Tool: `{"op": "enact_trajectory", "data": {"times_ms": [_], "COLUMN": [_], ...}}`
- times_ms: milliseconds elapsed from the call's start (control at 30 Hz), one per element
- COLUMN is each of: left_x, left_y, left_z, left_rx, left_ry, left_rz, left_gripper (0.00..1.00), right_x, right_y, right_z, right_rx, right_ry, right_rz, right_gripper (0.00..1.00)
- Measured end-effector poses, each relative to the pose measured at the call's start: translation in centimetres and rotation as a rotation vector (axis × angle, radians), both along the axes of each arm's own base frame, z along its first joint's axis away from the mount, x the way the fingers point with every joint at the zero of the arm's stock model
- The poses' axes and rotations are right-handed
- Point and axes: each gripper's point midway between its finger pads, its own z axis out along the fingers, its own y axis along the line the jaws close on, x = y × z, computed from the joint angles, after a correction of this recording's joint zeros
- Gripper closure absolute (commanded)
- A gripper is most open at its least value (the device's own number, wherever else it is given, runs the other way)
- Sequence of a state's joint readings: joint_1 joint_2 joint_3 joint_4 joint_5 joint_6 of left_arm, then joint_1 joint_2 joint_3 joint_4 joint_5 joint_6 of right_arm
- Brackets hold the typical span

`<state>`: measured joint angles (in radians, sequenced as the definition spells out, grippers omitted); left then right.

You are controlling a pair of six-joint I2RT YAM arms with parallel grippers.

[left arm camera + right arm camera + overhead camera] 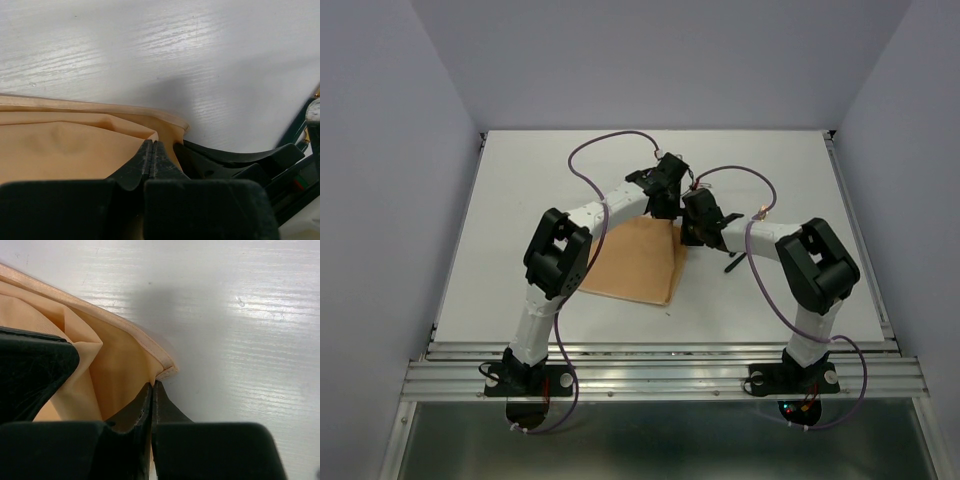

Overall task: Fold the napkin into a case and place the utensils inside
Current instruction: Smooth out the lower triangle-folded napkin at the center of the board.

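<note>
Overhead: napkin (635, 265) far corner hidden under left gripper (665, 210), right gripper (692, 232). Left arm (560, 260) covers napkin's left edge. Utensils (733, 265): only 1 dark handle end shows beside right arm (790, 260); gold heads show just beyond it. Wrist views crop napkin.

A white table (520, 180) stands between pale walls (380, 150), metal rails (660, 372) nearest.

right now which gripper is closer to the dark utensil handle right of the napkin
Right. The right gripper, shut on the far right corner of the napkin, sits just left of the utensil handle. The left gripper pinches the far edge, farther left.
</note>
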<state>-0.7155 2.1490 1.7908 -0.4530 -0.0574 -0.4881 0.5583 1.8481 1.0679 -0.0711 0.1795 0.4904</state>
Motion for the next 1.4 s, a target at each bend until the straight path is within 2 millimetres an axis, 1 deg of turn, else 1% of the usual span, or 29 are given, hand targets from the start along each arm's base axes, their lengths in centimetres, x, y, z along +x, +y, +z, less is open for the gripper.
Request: {"op": "enact_trajectory", "data": {"times_ms": [100,333,633,733,767,867,967,1100,1233,1400], "left_x": [0.0,-0.4,-0.4,-0.4,-0.3,0.0,0.1,-0.1,-0.1,-0.1], "left_y": [-0.1,-1.4,-1.6,-1.8,-1.7,-1.0,-1.0,-1.2,-1.3,-1.3], "left_z": [0.0,0.6,1.1,0.9,0.7,0.3,0.2,0.2,0.3,0.3], "left_rx": [-0.012,-0.087,-0.141,-0.179,-0.186,-0.194,-0.212,-0.221,-0.226,-0.227], "left_ry": [0.005,0.028,0.048,0.066,0.070,0.083,0.091,0.098,0.097,0.096], "left_rz": [-0.001,-0.029,-0.033,-0.035,-0.033,-0.012,-0.011,-0.018,-0.022,-0.022], "left_gripper": [1.00,1.00,1.00,1.00,1.00,1.00,1.00,1.00,1.00,1.00], "right_x": [0.2,1.0,1.2,1.2,1.2,1.3,1.1,0.2,-0.2,-0.9], "right_y": [0.2,1.1,1.3,1.3,1.3,1.3,0.8,-0.3,-0.5,-0.5], "right_z": [0.0,0.0,0.1,0.1,0.1,0.4,0.5,0.5,0.5,0.4], "right_rx": [0.002,0.037,0.052,0.053,0.053,0.057,0.071,0.094,0.125,0.171], "right_ry": [0.001,0.003,0.001,0.000,-0.001,-0.012,-0.014,0.004,0.015,0.020], "right_rz": [-0.002,-0.007,-0.013,-0.013,-0.014,-0.015,-0.025,-0.045,-0.059,-0.082], "right_gripper": [0.99,0.99,0.99,0.77,0.64,0.56,0.54,0.55,0.57,0.62]}}
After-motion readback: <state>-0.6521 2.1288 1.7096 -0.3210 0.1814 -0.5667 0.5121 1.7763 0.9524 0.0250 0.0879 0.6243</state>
